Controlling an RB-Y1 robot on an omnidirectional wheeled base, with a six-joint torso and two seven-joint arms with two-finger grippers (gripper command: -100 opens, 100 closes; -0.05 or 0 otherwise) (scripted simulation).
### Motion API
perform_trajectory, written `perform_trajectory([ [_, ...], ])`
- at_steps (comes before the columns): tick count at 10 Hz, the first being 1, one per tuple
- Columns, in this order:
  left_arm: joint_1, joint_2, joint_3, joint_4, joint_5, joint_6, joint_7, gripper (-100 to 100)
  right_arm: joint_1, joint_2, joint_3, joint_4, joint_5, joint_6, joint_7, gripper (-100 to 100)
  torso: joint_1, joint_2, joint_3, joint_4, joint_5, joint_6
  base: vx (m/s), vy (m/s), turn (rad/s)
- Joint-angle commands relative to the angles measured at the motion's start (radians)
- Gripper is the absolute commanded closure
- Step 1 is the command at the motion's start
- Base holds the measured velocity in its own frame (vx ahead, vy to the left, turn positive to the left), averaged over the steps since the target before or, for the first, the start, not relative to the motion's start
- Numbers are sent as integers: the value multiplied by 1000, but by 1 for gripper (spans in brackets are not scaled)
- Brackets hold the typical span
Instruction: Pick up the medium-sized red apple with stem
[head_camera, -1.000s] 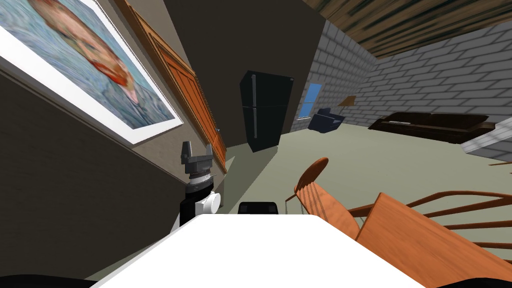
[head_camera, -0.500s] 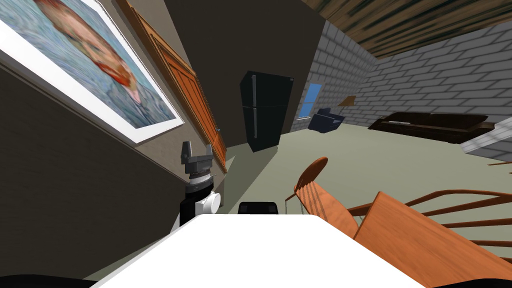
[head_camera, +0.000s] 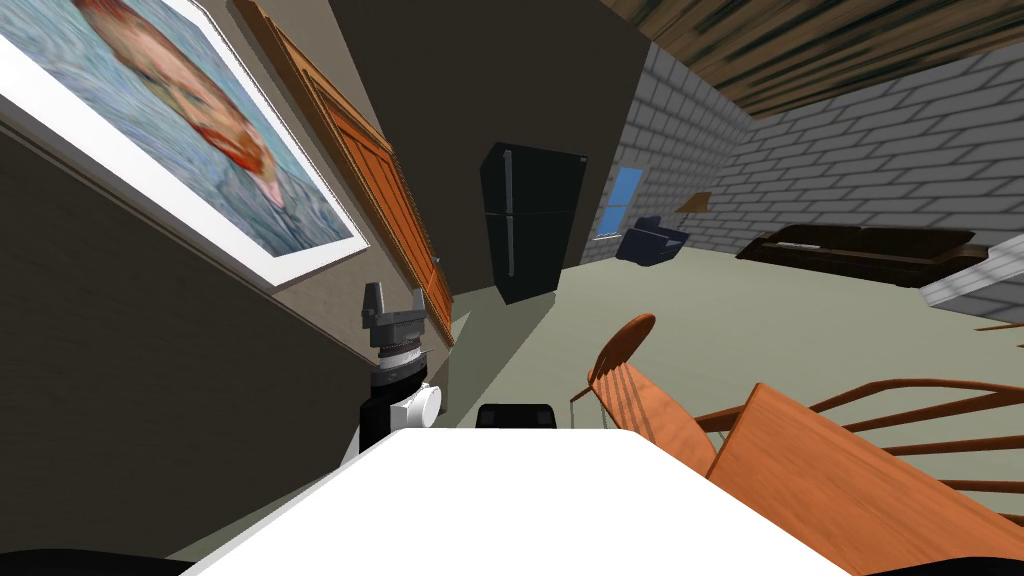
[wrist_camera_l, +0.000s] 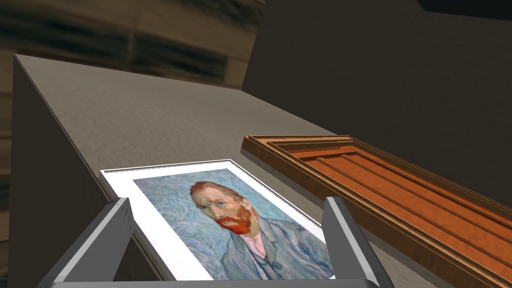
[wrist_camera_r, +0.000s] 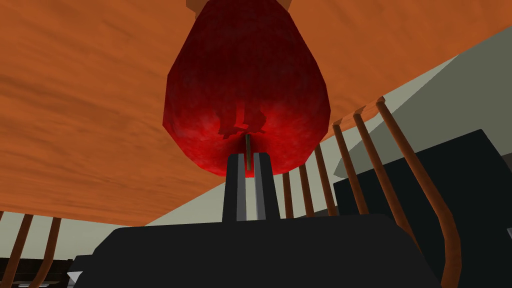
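The red apple (wrist_camera_r: 245, 85) rests on an orange wooden table top (wrist_camera_r: 75, 125), with its thin stem (wrist_camera_r: 247, 147) pointing back at my right hand. My right gripper (wrist_camera_r: 246, 161) is shut on that stem, its two fingers almost touching with the stem pinched between them. The apple's body bulges just beyond the fingertips. My left gripper (head_camera: 392, 298) is raised beside the dark wall at my left, open and holding nothing. Its fingers (wrist_camera_l: 115, 225) stand wide apart in the left wrist view.
A wooden table (head_camera: 850, 490) and wooden chairs (head_camera: 640, 390) stand close at my right. Curved chair spindles (wrist_camera_r: 380, 150) rise right beside the apple. A black fridge (head_camera: 530, 220) stands ahead across open floor (head_camera: 760, 310). A wall with a wooden door (head_camera: 380, 190) runs along my left.
The head view has shifted very slightly. My left arm holds its place.
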Motion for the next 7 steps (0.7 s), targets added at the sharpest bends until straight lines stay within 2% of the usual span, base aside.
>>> perform_trajectory([
  [1,0,0,0,0,0,0,0,0,0,0,0,0,0,0,0,100,0,0,0,0,0,0,0,0,0],
  [2,0,0,0,0,0,0,0,0,0,0,0,0,0,0,0,0,0,0,0,0,0,0,0,0,0],
  [3,0,0,0,0,0,0,0,0,13,0,-15,-30,12,17,-10,100,0,0,0,0,0,0,0,0,0],
  [4,0,0,0,0,0,0,0,0,49,-11,20,-61,-46,21,9,100,0,0,0,0,0,0,15,1,2],
  [5,0,0,0,0,0,0,0,0,49,-11,20,-61,-52,21,9,100,0,-1,0,0,0,0,20,-2,-4],
  [6,0,0,0,0,0,0,0,0,67,-16,37,-76,-84,23,18,100,1,-1,-1,0,0,0,22,-2,-1],
  [7,0,0,0,0,0,0,0,0,67,-16,37,-76,-84,23,18,100,0,-2,-1,0,0,0,14,-1,0],
])
